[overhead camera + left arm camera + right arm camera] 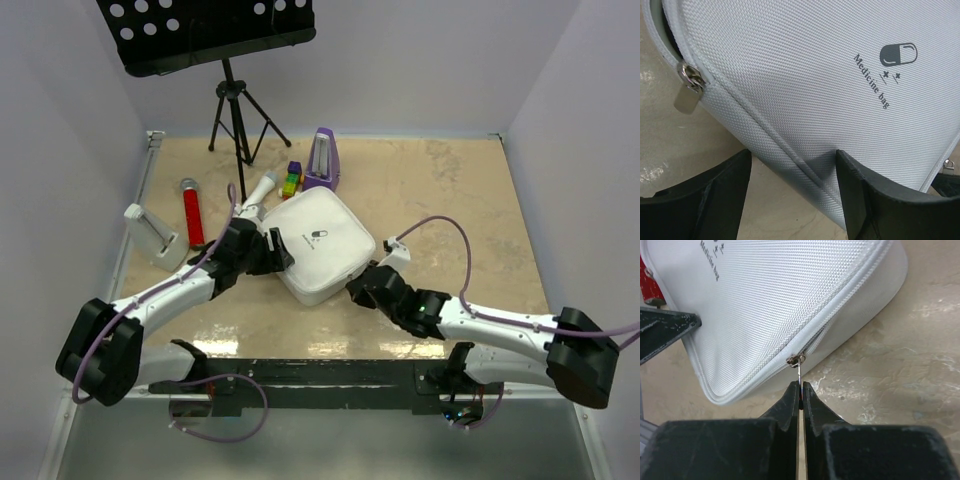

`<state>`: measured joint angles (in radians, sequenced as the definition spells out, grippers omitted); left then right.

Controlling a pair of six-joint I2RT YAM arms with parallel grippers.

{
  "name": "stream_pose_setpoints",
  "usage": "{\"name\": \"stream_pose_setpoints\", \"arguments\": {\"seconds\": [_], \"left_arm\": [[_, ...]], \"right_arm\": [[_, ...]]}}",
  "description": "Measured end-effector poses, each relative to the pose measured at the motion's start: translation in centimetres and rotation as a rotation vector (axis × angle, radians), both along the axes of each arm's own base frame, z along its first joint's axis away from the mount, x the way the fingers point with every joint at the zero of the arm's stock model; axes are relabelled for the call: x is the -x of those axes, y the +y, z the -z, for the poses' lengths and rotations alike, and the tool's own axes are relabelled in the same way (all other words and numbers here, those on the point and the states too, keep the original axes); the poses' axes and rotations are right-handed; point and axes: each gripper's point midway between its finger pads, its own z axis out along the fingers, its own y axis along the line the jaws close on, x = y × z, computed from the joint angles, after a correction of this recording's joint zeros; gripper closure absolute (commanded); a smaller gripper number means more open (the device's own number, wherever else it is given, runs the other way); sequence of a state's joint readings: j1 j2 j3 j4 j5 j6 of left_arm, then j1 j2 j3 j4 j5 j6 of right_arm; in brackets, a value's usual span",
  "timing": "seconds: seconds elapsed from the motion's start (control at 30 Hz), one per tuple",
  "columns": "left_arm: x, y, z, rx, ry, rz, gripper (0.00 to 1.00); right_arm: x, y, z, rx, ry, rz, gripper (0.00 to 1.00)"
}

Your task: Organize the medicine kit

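The medicine kit (pixel 318 245) is a white rounded-square fabric case lying closed in the middle of the table. Its lid (pixel 805 65) bears a dark capsule logo and the words "Medicine bag". My left gripper (pixel 274 250) is at the kit's left edge, open. Its jaws (pixel 792 155) straddle the case's rim: the right finger rests against the lid, the left finger stands apart over the table. A metal zipper pull (pixel 688 92) hangs nearby. My right gripper (pixel 362 285) is at the near right edge, shut (pixel 800 385) on a second zipper pull (pixel 798 367).
Behind the kit stand a purple metronome (pixel 322 160), small coloured blocks (pixel 291 180) and a white stick-shaped item (pixel 258 190). To the left lie a red cylinder (pixel 191 212) and a white bracket (pixel 150 232). A black music stand (pixel 235 110) rises at the back left.
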<state>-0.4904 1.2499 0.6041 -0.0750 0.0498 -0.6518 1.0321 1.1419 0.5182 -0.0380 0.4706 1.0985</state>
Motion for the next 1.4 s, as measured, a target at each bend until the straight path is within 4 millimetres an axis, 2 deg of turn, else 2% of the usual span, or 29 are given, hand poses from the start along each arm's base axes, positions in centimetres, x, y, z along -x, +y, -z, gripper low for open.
{"name": "stream_pose_setpoints", "arguments": {"seconds": [0.1, 0.23, 0.33, 0.43, 0.53, 0.67, 0.83, 0.93, 1.03, 1.23, 1.4], "left_arm": [[-0.1, 0.0, 0.0, -0.006, -0.006, 0.004, 0.25], [-0.3, 0.1, 0.1, -0.026, -0.003, 0.015, 0.23], [-0.7, -0.1, 0.0, -0.049, 0.001, 0.031, 0.21], [-2.0, -0.2, -0.4, -0.092, -0.004, 0.045, 0.16], [-3.4, 0.1, -1.3, -0.142, -0.021, 0.029, 0.08], [-4.1, 1.5, -3.3, -0.199, -0.061, -0.015, 0.03], [-2.2, 3.8, -7.8, -0.193, -0.152, -0.072, 0.01], [-0.6, 4.4, -9.3, -0.132, -0.21, -0.091, 0.0], [0.8, 4.4, -7.7, -0.103, -0.177, -0.084, 0.02], [1.4, 3.8, -0.8, -0.169, 0.041, -0.061, 0.1], [0.6, 2.9, -0.3, -0.139, 0.043, -0.062, 0.22]], "right_arm": [[-0.2, -1.0, -0.5, -0.023, -0.002, 0.025, 1.0], [-0.2, -1.2, -0.4, 0.004, -0.009, 0.007, 1.0], [0.1, -0.6, -0.1, 0.061, -0.019, -0.037, 1.0], [0.9, 0.5, 0.2, 0.126, -0.037, -0.094, 1.0], [1.9, 2.8, 0.6, 0.201, -0.053, -0.17, 1.0], [3.0, 7.7, 1.0, 0.271, -0.077, -0.295, 1.0], [3.0, 12.9, 0.7, 0.309, -0.119, -0.389, 1.0], [2.7, 14.9, 0.5, 0.305, -0.135, -0.417, 1.0], [2.6, 15.5, 0.6, 0.302, -0.141, -0.428, 1.0], [2.8, 14.8, 0.9, 0.295, -0.139, -0.425, 1.0], [3.4, 13.3, 0.6, 0.262, -0.128, -0.407, 1.0]]}}
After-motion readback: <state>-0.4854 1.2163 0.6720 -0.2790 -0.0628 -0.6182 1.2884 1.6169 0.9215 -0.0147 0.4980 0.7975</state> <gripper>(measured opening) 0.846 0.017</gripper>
